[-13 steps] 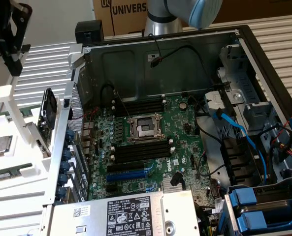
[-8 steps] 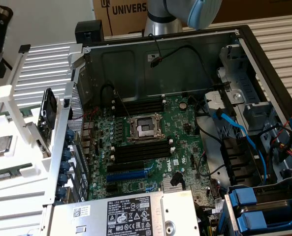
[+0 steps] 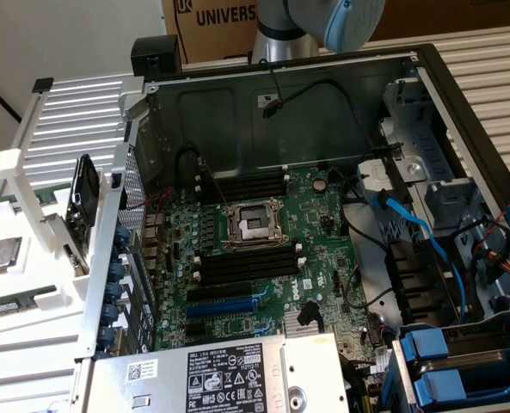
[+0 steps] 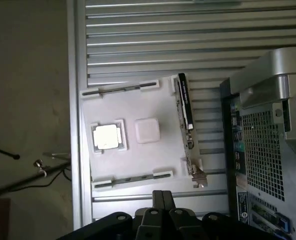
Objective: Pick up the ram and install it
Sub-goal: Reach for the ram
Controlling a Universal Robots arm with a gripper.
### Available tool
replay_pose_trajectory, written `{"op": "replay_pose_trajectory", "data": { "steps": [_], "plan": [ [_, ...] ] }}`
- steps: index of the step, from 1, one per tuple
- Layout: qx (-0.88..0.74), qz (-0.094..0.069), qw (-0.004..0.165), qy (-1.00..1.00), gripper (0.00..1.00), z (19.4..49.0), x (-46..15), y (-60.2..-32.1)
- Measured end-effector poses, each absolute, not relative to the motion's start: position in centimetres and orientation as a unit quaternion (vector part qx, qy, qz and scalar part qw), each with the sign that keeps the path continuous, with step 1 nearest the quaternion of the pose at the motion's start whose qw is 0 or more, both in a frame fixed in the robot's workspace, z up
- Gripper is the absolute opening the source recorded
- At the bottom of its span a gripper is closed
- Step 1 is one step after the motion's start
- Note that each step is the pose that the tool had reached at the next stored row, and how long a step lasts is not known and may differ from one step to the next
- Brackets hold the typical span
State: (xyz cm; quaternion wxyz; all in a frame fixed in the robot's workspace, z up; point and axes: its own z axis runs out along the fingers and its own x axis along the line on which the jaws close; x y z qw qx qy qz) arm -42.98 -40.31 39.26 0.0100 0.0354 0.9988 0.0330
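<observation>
The open computer case (image 3: pixel 280 95) took up most of the bench, lying on its side with its green motherboard (image 3: pixel 323 232) facing up. Long black slots (image 3: pixel 237 267) ran on both sides of the square processor socket (image 3: pixel 253 225). A white tray (image 4: pixel 138 107) sat on the ribbed metal surface outside the case, at the exterior view's left. The robot arm (image 3: pixel 323 21) reached in from behind the case's far wall.

The gripper (image 4: pixel 160 194) hung well above the tray with its fingers pressed together. It held nothing and touched nothing.

A black card (image 3: pixel 82 202) stood on edge along the side of the tray nearest the case. The ram (image 3: pixel 9 307) lay in a holder of that tray, at its end nearest the exterior camera. It was well apart from the gripper and not yet in the motherboard. Just beyond the ram sat the square silver processor chip (image 3: pixel 1 255) in its own recess. A tall white post stood between the chip and the card.
</observation>
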Motion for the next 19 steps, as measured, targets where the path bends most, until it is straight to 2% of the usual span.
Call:
{"op": "replay_pose_trajectory", "data": {
  "steps": [5, 19],
  "plan": [
    [0.034, 0.028, 0.009, 0.999, 0.11, 39.3, -43.9, -38.2],
    [0.034, 0.028, 0.009, 0.999, 0.11, 39.3, -43.9, -38.2]
  ]
}}
